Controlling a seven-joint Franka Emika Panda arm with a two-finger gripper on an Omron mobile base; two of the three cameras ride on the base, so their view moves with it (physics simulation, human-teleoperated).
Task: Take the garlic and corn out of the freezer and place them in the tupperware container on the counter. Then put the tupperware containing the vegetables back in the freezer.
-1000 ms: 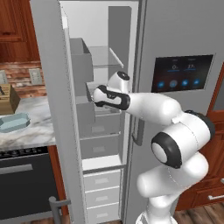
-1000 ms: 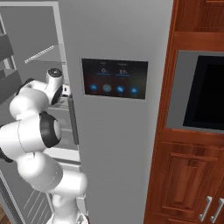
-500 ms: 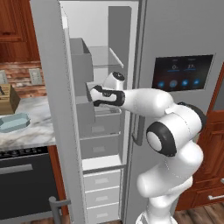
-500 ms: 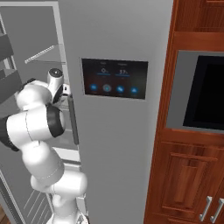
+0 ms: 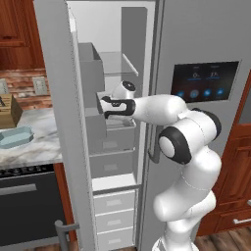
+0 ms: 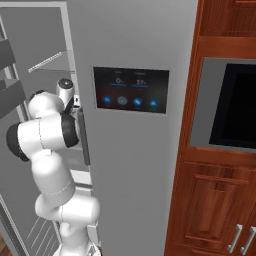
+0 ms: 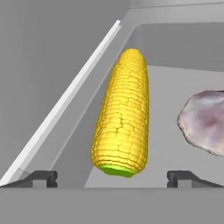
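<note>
The corn, a bright yellow cob with a green end, lies on a grey freezer shelf right in front of my gripper. Its green end sits between my spread fingertips, apart from both. The gripper is open and holds nothing. The garlic, a pale pinkish-white bulb, lies to the right of the cob, partly cut off by the frame edge. My gripper reaches into the open freezer at mid height. The pale blue tupperware container rests on the marble counter at the left.
The open freezer door with its bins stands just left of my hand. A wooden knife block sits behind the tupperware. Below the counter is a black oven front. The dispenser panel is on the fridge door to the right.
The elbow has swung left and the arm has stretched further into the freezer, while the hand edged slightly deeper. The gripper stayed open.
</note>
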